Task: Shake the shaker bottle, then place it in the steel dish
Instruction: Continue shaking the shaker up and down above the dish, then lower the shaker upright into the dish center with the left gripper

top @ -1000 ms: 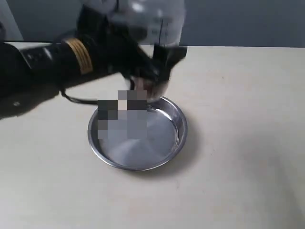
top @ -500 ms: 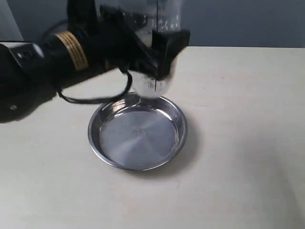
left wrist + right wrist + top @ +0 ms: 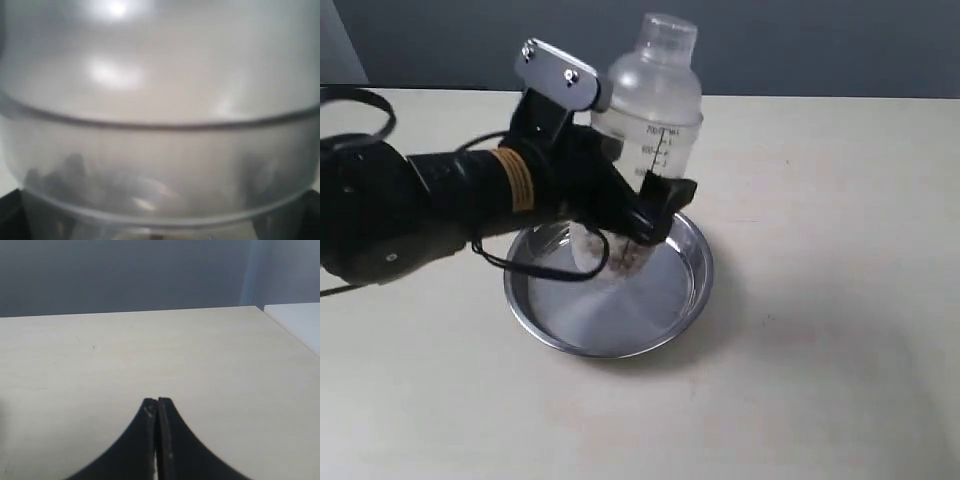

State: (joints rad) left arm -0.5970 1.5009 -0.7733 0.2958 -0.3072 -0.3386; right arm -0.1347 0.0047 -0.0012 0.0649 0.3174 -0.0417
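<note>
Black left jaws grip shaker bottle (image 3: 652,100) over steel dish (image 3: 697,285); right jaws pressed together.

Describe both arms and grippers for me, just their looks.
The left arm is black with a ribbed gold band, a silver screwed bracket and a thin black cable. The left gripper is black; the right gripper is black too, tapering to a point.

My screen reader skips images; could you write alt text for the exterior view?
The left gripper holds the shaker bottle, slightly tilted, with its base over the steel dish; whether they touch is unclear. The dish sits on a pale table.
</note>
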